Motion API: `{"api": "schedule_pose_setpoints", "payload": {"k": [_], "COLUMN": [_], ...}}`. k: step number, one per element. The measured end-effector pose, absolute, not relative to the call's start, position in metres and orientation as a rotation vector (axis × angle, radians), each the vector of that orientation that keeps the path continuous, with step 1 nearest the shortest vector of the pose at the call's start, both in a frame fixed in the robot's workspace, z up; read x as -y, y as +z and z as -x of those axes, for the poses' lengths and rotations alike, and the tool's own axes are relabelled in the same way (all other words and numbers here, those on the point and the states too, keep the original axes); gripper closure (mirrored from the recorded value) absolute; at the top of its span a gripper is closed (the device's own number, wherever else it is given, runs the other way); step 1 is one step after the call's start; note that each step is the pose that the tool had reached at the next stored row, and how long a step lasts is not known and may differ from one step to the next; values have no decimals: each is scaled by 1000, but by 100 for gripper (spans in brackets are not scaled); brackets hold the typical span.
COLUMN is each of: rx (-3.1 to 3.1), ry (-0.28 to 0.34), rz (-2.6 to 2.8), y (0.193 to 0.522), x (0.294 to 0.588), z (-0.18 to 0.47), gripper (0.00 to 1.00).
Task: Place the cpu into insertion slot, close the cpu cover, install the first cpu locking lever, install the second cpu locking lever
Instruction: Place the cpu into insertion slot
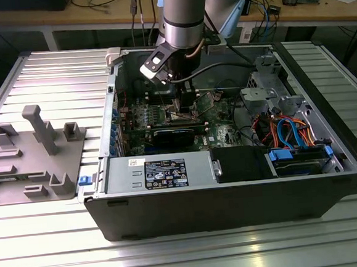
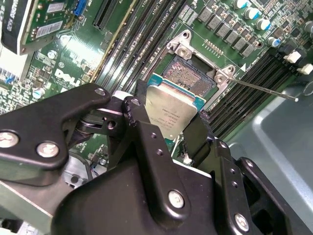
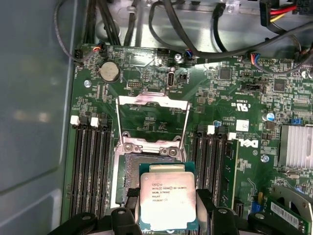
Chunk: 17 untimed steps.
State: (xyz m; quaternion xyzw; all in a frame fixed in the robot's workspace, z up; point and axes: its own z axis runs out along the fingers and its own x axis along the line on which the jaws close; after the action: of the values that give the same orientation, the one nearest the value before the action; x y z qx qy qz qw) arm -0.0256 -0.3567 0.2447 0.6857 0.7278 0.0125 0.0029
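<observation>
While gripper (image 2: pixel 168 125) clamps flat silver-topped cpu (image 3: pixel 168 203) | dark square insertion slot (image 2: pixel 188 73) near | silvery cpu cover (image 3: pixel 151 100) open

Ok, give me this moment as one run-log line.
step: cpu placement | gripper: shut on cpu | cpu: held at insertion slot, not seated | cpu cover: open, flipped back
</observation>
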Motion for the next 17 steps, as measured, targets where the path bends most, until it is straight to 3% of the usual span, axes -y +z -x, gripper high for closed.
{"api": "schedule_pose_setpoints", "payload": {"k": [17], "rx": [-2226], "ry": [39], "rz": [-2207], "y": [243], "x": [357], "z": [26], "gripper": [46]}}
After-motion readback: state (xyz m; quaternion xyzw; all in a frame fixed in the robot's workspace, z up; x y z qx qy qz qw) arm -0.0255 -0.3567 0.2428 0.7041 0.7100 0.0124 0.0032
